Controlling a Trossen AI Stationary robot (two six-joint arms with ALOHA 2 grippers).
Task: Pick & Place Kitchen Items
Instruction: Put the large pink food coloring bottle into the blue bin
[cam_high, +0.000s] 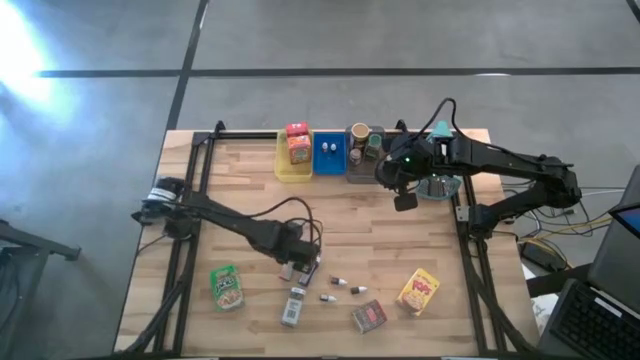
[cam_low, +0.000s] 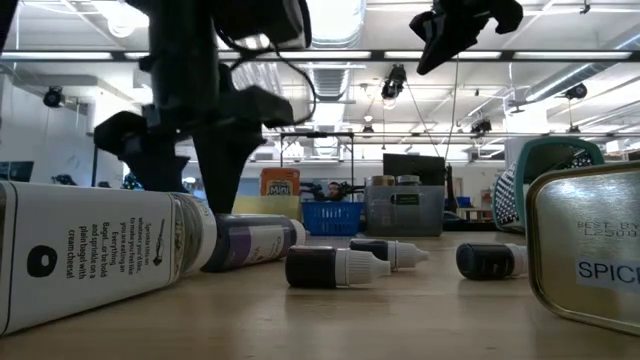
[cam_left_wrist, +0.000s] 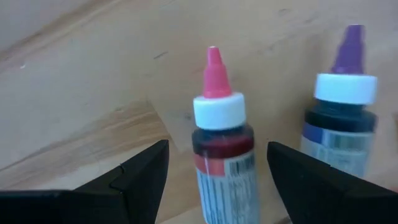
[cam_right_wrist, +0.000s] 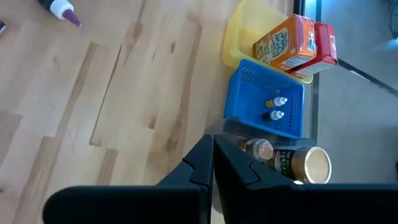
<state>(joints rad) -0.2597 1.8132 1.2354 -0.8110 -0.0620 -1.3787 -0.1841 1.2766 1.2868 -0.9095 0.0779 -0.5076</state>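
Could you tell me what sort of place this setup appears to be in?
Probably a robotics lab or workshop in an open industrial hall. The low view shows an exposed ceiling with strip lights; the high view shows a concrete floor around the framed wooden table and cabling beside it.

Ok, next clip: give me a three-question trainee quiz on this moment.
1. True or false: the left end effector is open around a pink-tipped bottle.
2. Which tray holds the orange snack box? A) yellow tray B) blue tray C) grey tray
3. Fill in: the right end effector is ____.

Key: 1 true; 2 A; 3 shut, holding nothing.
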